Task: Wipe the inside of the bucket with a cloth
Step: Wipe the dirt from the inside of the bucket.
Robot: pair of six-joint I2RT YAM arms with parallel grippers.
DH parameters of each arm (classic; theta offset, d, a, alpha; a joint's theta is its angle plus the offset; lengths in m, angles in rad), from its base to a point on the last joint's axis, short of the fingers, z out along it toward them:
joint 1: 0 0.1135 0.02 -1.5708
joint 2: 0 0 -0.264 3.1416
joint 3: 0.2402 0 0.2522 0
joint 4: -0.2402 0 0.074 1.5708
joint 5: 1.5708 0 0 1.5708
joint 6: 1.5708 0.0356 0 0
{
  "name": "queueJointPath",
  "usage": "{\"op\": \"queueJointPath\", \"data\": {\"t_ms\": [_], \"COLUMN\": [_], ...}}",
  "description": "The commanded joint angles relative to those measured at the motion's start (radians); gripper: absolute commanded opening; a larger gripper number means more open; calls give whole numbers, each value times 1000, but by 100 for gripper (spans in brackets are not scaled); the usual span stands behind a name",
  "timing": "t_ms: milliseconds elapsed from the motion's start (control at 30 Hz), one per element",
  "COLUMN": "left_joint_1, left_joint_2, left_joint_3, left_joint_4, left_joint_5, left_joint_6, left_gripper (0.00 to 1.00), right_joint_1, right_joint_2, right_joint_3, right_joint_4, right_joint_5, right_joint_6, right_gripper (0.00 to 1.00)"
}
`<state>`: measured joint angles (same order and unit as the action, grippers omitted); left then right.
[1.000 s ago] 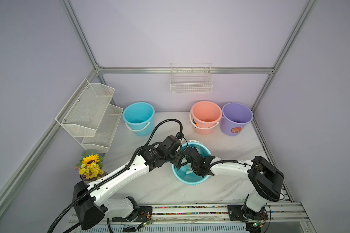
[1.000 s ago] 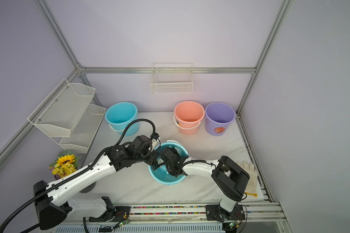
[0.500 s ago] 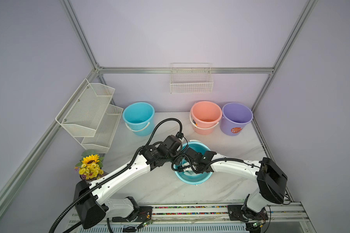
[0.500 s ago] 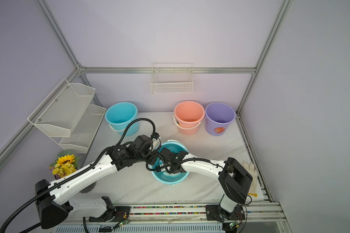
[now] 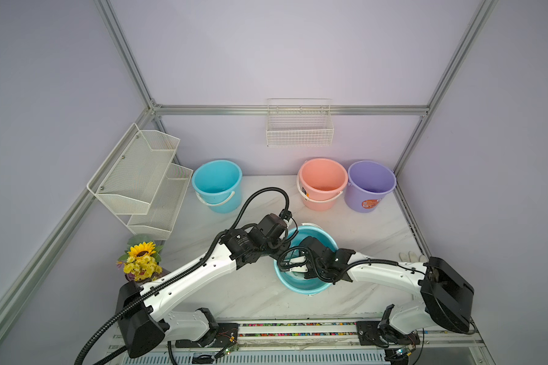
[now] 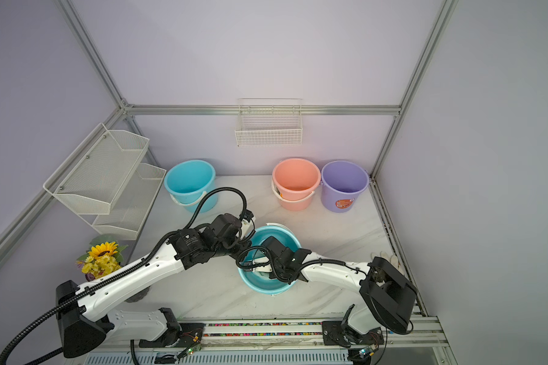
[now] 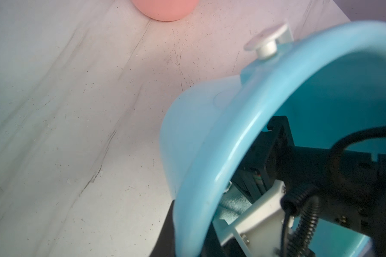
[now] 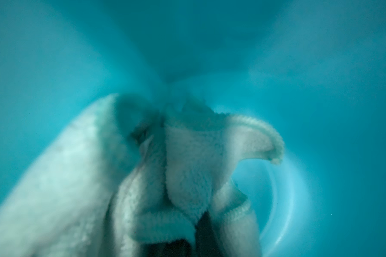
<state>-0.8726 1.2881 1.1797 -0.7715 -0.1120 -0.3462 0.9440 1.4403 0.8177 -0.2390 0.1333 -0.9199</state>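
Right wrist view is showing the cloth (image 8: 187,166) bunched directly ahead of the camera, with the teal plastic of the bucket (image 5: 301,286) surrounding it on every side. The right gripper (image 5: 296,268) is reaching down into the bucket from the robot's right. Its jaws are lying buried under the terry folds and are standing fully closed, pinching the gathered cloth. One loose corner is curling toward a paler curved ring in the plastic. I am judging this to be the edge of the bucket floor, though blur is preventing certainty.

Left wrist view is showing the left gripper (image 7: 187,235) clamping the bucket rim on the robot's left side. One dark finger is sitting outside the wall and one inside, nearly closed on the thin plastic. A strip of cloth is showing just inside that rim, beside the right arm's white bracket (image 7: 261,209).

Governing relation: the cloth is hanging beyond the right jaws, toward the floor and the wall on the left gripper's side. I am judging that the next stroke is calling for sideways pressure on that wall, with the left gripper steadying the rim. Whether the cloth is touching the wall now, I cannot tell.
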Motion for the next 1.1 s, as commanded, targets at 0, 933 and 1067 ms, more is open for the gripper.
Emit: {"op": "queueJointPath", "data": {"t_ms": [0,933,1067], "left_joint_1": [-11,-9,-9], "left_joint_2": [6,5,-2], "left_joint_3": [28,64,62], "left_joint_4": [88,81,82], "left_joint_5": [45,141,145], "left_joint_6": [-54,-30,-28], "left_gripper": [0,0,0], "right_joint_1": [13,63,63], "right_joint_2": [-95,-331,-295], "right_joint_3": [-10,-73,-90], "right_joint_4": [200,380,377], "right_joint_5": [-5,295,283], "right_joint_6": [-98,-807,-758], "right_gripper": [0,0,0]}}
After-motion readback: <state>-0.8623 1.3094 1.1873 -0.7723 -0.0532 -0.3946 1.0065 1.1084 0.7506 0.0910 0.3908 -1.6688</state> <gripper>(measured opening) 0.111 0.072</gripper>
